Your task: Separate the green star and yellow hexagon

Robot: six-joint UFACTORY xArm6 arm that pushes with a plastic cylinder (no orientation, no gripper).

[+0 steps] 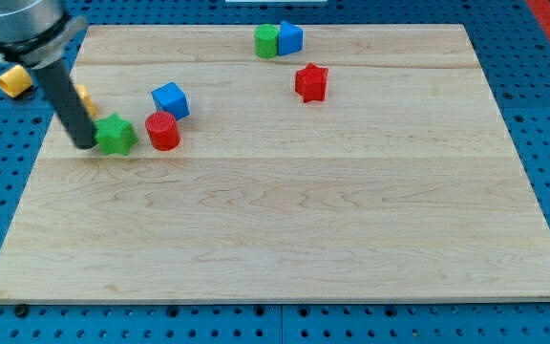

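tip: my tip (86,143) sits touching the view's-left side of the green star (116,134), near the board's (285,229) left edge
pincer: none on this rig, just a bare rod, so no spread or pinch to report
green star: upper-left part of the board, red cylinder (162,131) just beside it on the view's right
yellow hexagon: (81,96) mostly hidden behind the rod, only a sliver shows, above-left of the star; shape not confirmable
gap: star and hexagon look near but apart
risk 1: pushing right likely shoves the star into the red cylinder, then the blue cube (171,99), dragging both along
risk 2: rod shaft may brush the hexagon and carry it along, so no separation
risk 3: off-centre contact could spin the star off the tip
pointing: star has no clear long axis; one point faces the view's top, roughly
other: yellow piece (12,80) lies off the board, left
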